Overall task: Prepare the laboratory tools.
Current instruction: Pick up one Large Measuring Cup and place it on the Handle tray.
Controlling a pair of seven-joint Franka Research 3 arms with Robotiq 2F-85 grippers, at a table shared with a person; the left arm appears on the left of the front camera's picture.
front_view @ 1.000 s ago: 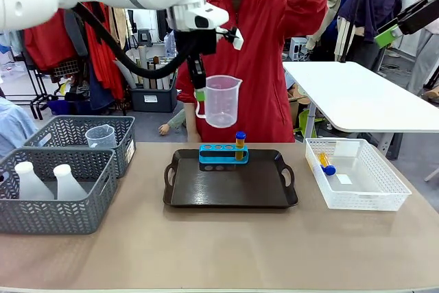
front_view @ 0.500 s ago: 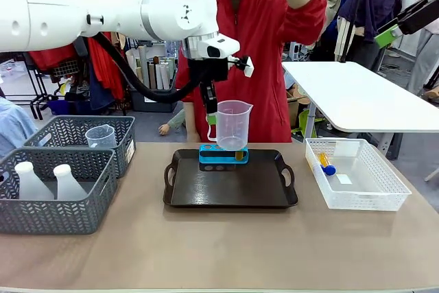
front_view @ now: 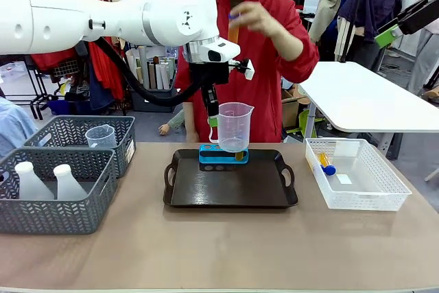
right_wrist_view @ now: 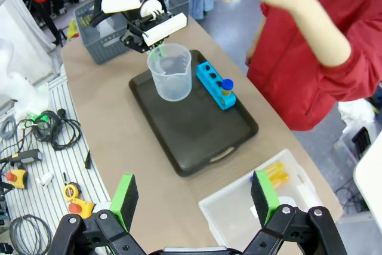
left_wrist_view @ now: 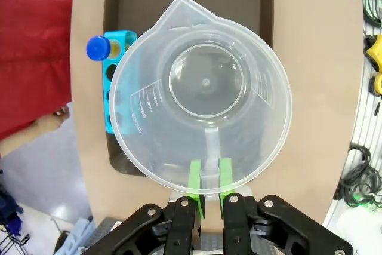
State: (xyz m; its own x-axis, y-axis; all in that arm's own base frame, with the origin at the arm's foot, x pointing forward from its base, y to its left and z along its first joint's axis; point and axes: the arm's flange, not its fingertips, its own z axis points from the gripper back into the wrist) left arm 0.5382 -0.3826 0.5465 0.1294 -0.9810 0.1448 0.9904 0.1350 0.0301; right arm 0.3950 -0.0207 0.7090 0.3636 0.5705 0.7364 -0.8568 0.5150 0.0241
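The laboratory tools run across the bench (front_view: 206,252): two whitish translucent conical flasks (front_view: 31,182) in the grey mesh basket (front_view: 55,228), then the clear plastic measuring beaker with a handle (front_view: 234,127), hanging above the dark tray (front_view: 230,190) with the left tool (left_wrist_view: 209,174) pinched tight on its handle. It is near the blue tube rack (front_view: 209,156) and its small orange tube with a blue cap (left_wrist_view: 98,48), so a careless descent could topple them, or the beaker could swing in that narrow pinch. The right tool (right_wrist_view: 196,197) gapes wide, holding nothing.
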